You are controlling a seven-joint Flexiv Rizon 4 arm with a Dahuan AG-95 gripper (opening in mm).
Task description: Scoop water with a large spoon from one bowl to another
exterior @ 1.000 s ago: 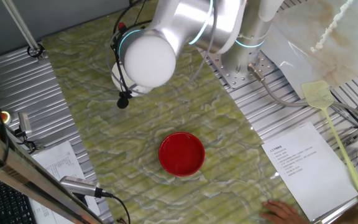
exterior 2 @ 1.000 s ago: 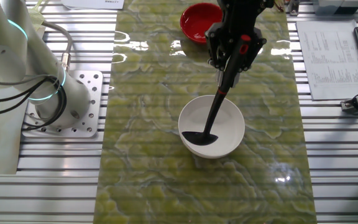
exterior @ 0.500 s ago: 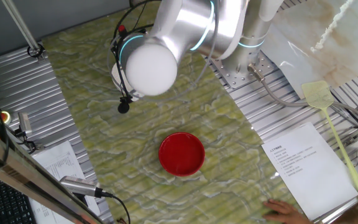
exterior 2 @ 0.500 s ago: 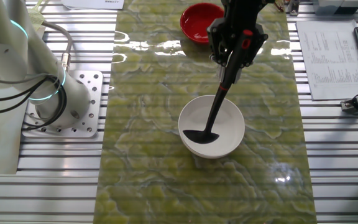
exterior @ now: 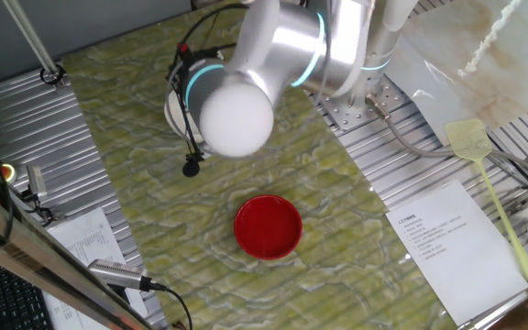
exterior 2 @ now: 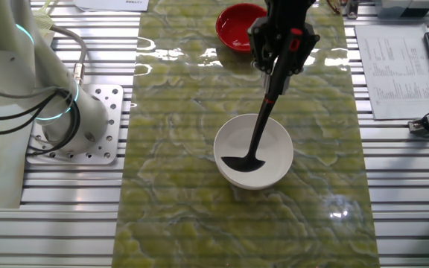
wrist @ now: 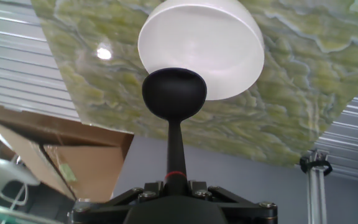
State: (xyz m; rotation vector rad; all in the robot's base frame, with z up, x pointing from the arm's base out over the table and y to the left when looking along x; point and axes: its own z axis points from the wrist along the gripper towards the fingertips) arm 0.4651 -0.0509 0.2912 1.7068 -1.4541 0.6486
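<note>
Gripper (exterior 2: 282, 53) clamped on ladle (exterior 2: 258, 126) handle, scoop above white bowl (exterior 2: 277, 141). Red bowl (exterior 2: 237, 26) sits well apart beyond the gripper. Water not visible in either bowl. Looks like the pour-out stage; can't tell how many scoops remain.

- The arm (exterior: 282, 46) reaches in from the upper right of one fixed view, its rounded white joint cap bulking large at upper centre.
- In the other fixed view, the gripper (exterior 2: 280, 63) hangs at the top centre, pointing downward.
- Its fingers (exterior 2: 295, 53) are closed around the handle of the large spoon (exterior 2: 258, 126).
- The hand view shows the black gripper body along the bottom edge.
</note>
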